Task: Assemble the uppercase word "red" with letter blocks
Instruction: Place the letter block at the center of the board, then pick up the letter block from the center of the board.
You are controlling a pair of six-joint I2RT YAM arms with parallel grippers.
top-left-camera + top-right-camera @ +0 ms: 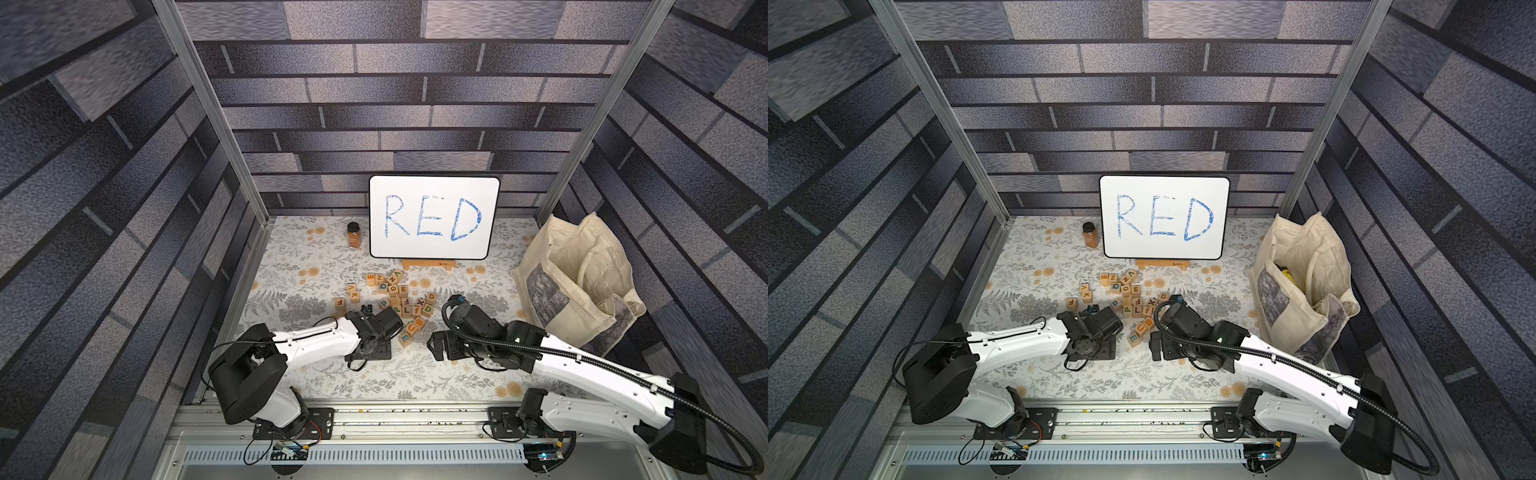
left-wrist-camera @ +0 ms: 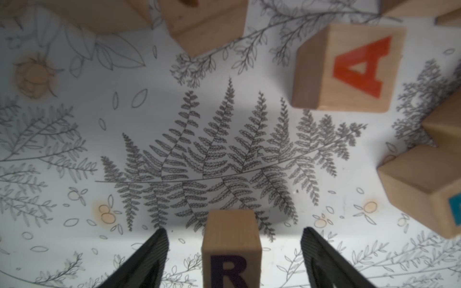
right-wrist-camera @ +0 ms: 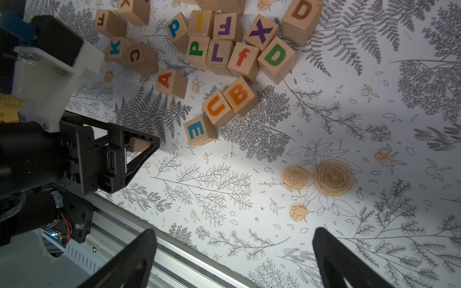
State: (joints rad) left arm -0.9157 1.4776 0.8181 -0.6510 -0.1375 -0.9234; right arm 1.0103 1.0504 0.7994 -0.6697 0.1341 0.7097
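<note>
Standing on the flowered cloth [image 2: 74, 154], between the fingers of the left gripper [image 2: 233, 231]: the purple R block [image 2: 230, 249], letter facing the wrist camera, clear gap on either side, so spread wide and gripping nothing. Beyond it, well apart, an A block [image 2: 349, 69]. Poised over bare cloth, the right gripper [image 3: 234, 231], equally wide and empty. Up against other blocks [image 3: 219, 56] at the edge of the cluster, the green D block [image 3: 275, 56]. Likely trouble from here: clipping the R with a finger on the way out, twisting or toppling it; dragging neighbours along with the D.
</note>
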